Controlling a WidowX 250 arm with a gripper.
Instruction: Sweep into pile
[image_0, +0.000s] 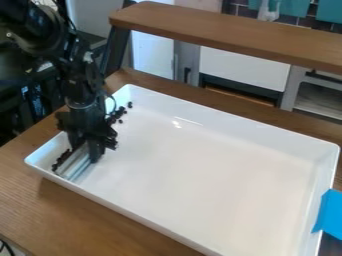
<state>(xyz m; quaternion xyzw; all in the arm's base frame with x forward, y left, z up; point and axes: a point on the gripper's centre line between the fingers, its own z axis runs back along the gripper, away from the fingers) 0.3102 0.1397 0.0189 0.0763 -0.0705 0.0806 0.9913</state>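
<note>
Camera view: dark bits strung along one end of the tray, no single pile

In the near corner of the white tray (200, 165), a short, ragged row of dark bits (63, 157) lay just inside the short wall on the arm's side. Farther along that end, toward the tray's far corner, sat a looser trail of bits (119, 114). The gripper hid the stretch of tray between them, so I couldn't tell whether the two joined. I'd have called the job partly done: the bits were down at one end of the tray, but drawing them into one heap was left.

The black gripper (85, 152) hung over that same end of the tray, its fingers closed, as far as I could make out, on a pale sweeping tool (75, 165). The near bits lay just beside the tool, between it and the tray's short wall, outside the fingers' grip. The rest lay beyond the fingers, toward the tray's far corner.
</note>
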